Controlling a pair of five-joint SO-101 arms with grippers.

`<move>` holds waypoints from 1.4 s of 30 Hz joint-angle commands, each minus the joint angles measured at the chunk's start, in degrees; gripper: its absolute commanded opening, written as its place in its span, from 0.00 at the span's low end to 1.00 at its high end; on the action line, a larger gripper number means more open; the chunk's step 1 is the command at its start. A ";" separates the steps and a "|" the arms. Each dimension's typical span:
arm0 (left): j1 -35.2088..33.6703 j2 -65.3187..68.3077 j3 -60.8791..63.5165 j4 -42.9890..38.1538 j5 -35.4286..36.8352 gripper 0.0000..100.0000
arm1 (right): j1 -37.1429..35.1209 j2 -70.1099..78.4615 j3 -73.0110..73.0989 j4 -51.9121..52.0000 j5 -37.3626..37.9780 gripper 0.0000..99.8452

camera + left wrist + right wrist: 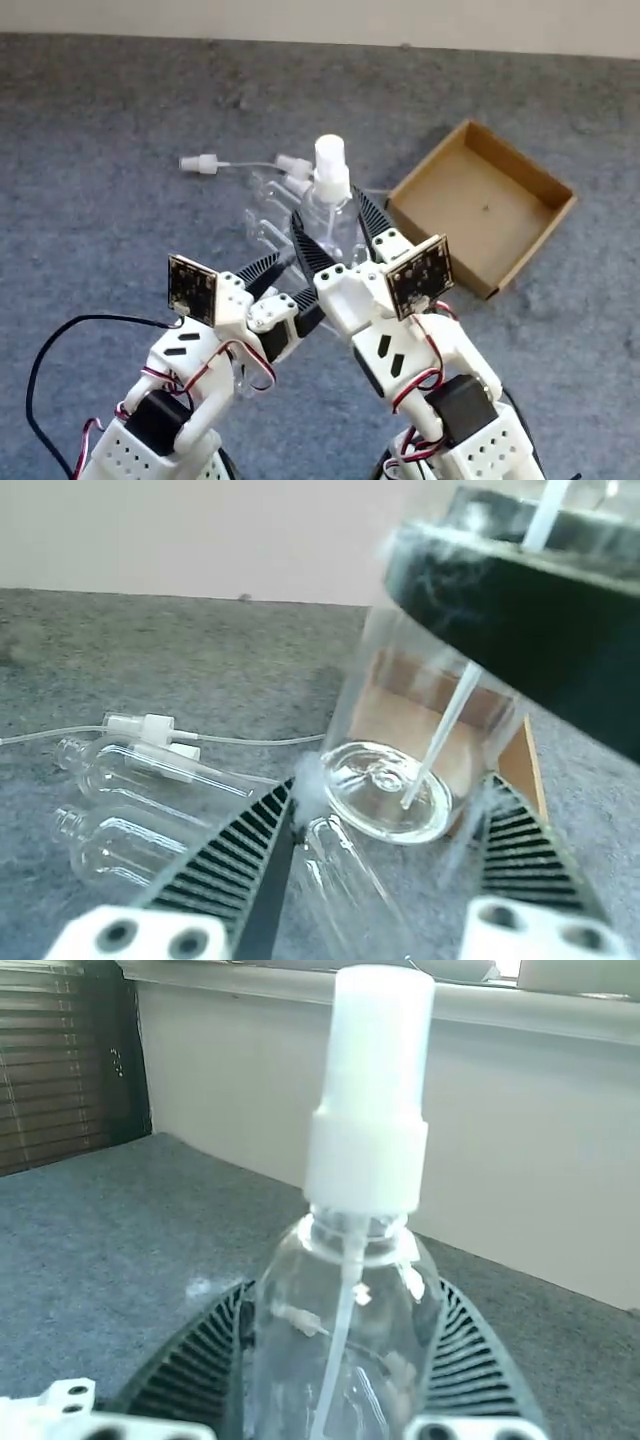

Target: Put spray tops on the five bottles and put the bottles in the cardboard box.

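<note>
Bottle (332,212) with spray top (330,160) stood upright at centre frame, clamped in my right gripper (340,1380); my left gripper (390,805) gaped wide just lower left.

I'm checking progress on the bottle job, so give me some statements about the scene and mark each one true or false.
The cardboard box holds no bottles. True.
The right gripper holds a bottle with a spray top on it. True.
That bottle lies on its side. False: it is upright in the gripper.
Every bottle has its top. False: the lying bottles have bare necks, with loose spray tops beside them.
The left gripper is shut on a spray top. False: it is open and holds nothing.
</note>
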 commanded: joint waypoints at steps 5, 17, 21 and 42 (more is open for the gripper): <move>-3.82 -0.13 -0.31 -5.45 0.70 0.20 | -0.75 0.31 -2.77 4.44 -0.62 0.10; -5.23 -0.66 2.68 -5.98 0.44 0.20 | 0.13 0.31 -2.95 4.62 -0.26 0.10; -5.23 -0.75 2.07 -2.64 0.35 0.20 | 8.04 0.84 -2.95 4.35 -0.53 0.10; -13.41 -0.75 2.68 -2.02 0.70 0.01 | 35.03 33.54 -4.44 -27.21 -0.09 0.10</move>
